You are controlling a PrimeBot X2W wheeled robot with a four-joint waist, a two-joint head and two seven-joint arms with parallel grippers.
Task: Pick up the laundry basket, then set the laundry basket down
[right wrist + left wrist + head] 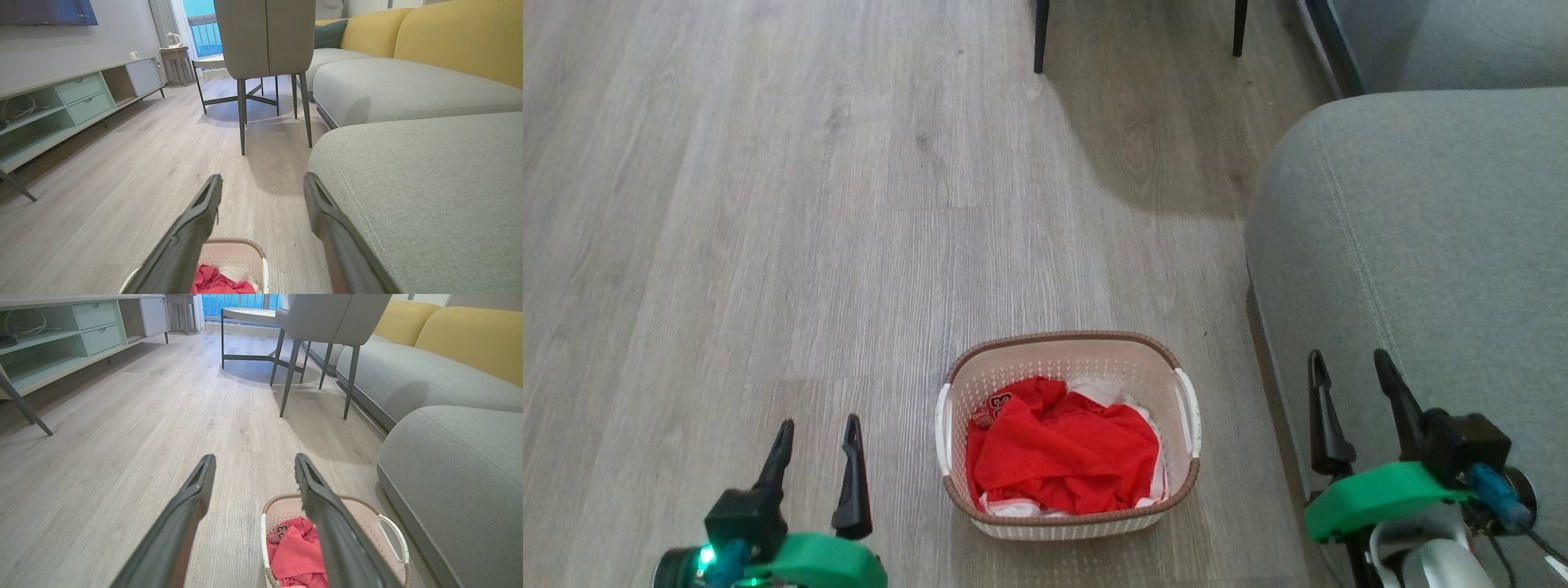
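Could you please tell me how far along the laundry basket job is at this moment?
Nothing looks done yet: the laundry basket sits on the wood floor with red clothing inside. In hand: the left gripper and right gripper hang open on either side of it, touching neither white handle. Left to do: grip the basket, lift it, then set it down.

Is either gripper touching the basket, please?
No, the left gripper and right gripper sit open either side of the basket, apart from it.
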